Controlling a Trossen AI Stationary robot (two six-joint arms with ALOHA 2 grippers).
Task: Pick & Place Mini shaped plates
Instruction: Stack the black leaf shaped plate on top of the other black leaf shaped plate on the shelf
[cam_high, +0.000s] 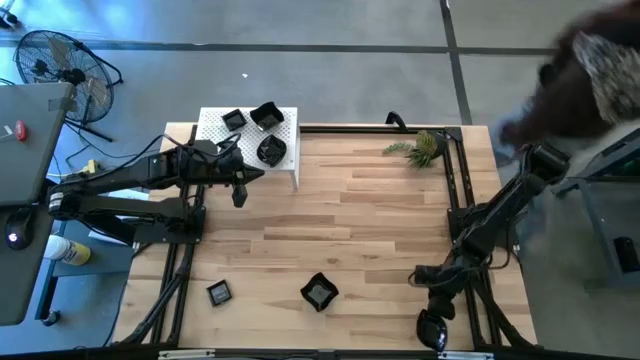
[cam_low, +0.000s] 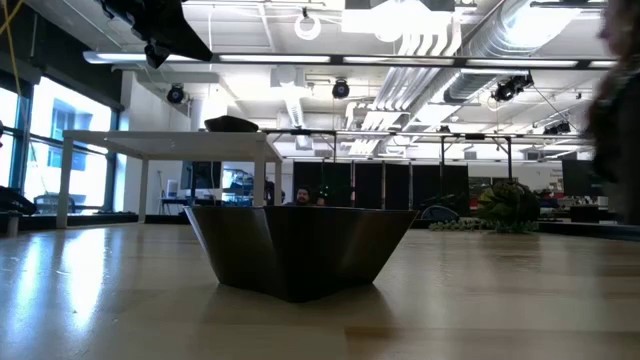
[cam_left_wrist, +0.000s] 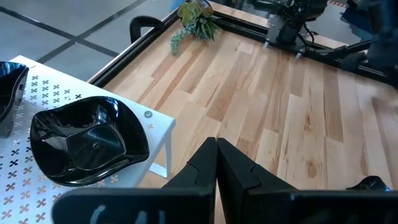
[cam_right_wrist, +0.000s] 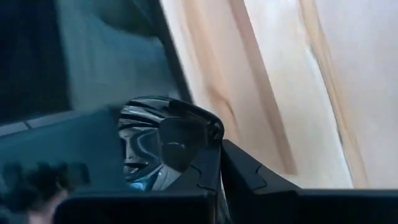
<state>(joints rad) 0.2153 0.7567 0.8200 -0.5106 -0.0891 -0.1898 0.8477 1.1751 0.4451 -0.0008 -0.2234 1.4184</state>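
A: The plates? Glossy black; three on the white stand (cam_high: 290, 120) upper left, the angular plate (cam_high: 319, 292) and square plate (cam_high: 219, 293) lower centre.

B: Grippers? Left gripper (cam_left_wrist: 216, 163) pressed together; right gripper (cam_right_wrist: 219, 163) closed, seemingly pinching a round plate (cam_right_wrist: 163, 144).

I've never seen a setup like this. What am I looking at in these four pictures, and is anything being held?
Two robot arms work at a wooden table. One camera looks down from above, one sits at table height, and one rides on each wrist. Three black mini plates sit on a white stand. Two loose plates and a plant sprig lie on the table. The left gripper is shut and empty beside the stand. The right gripper is shut against another plate; whether it pinches the rim is unclear.
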